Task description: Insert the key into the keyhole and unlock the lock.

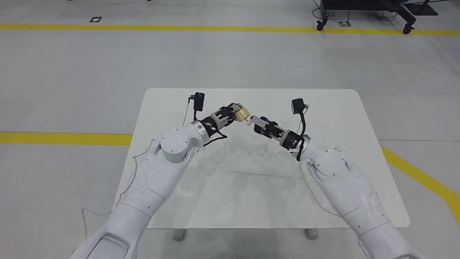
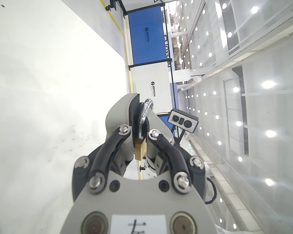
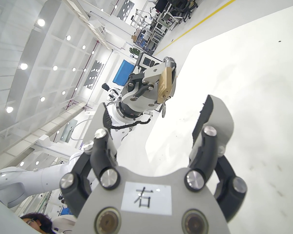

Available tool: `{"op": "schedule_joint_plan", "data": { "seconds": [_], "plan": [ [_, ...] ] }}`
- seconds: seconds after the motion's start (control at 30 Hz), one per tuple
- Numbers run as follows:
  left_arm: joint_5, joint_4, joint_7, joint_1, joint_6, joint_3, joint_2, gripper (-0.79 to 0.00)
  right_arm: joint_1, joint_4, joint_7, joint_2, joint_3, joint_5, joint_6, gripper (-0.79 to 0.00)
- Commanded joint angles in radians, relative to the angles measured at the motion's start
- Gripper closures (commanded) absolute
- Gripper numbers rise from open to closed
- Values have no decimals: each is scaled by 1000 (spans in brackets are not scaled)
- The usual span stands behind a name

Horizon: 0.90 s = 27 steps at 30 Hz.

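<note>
Left end effector (image 2: 142,113) is clamped on the lock (image 2: 140,151). Its pads pinch the steel shackle (image 2: 146,108), and the brass body sticks out past the fingertips toward the right end effector. Key (image 3: 163,110) is seated in the lock's bottom end, bow sticking out away from the shackle. Right end effector (image 3: 156,109) faces that end of the lock. Its fingers are spread apart, holding nothing, just short of the key and not touching it. Lock is held in the air, with the white surface (image 1: 330,187) below it. Can't tell whether the shackle has popped.
</note>
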Motion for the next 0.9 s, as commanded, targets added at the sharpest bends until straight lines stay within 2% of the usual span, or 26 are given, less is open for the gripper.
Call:
{"op": "schedule_joint_plan", "data": {
  "seconds": [0.0,0.17,0.2,0.23,0.37,0.47,0.63,0.87],
  "plan": [
    [-31,10,-17,-2,39,-1,-3,0,0,0,0,0,0,0,1,-785],
    [-207,67,-134,-34,216,-14,-15,0,-2,-7,-8,1,3,-7,-2,-785],
    [-235,80,-144,-41,239,-18,-17,0,-11,-23,-28,3,15,-21,-16,-357],
    [-259,91,-151,-46,255,-21,-19,0,-25,-40,-47,5,30,-23,-32,-15],
    [-293,126,-167,-68,304,-20,-25,0,-88,-112,-72,16,82,-22,-121,0],
    [-327,145,-183,-77,323,-22,-29,0,-111,-139,-6,20,82,32,-173,0],
    [-371,173,-215,-93,339,-27,-34,0,-77,-118,60,15,37,9,-137,0],
    [-393,194,-257,-102,343,-29,-37,0,-28,-59,48,5,5,11,-120,0]
  ]
}}
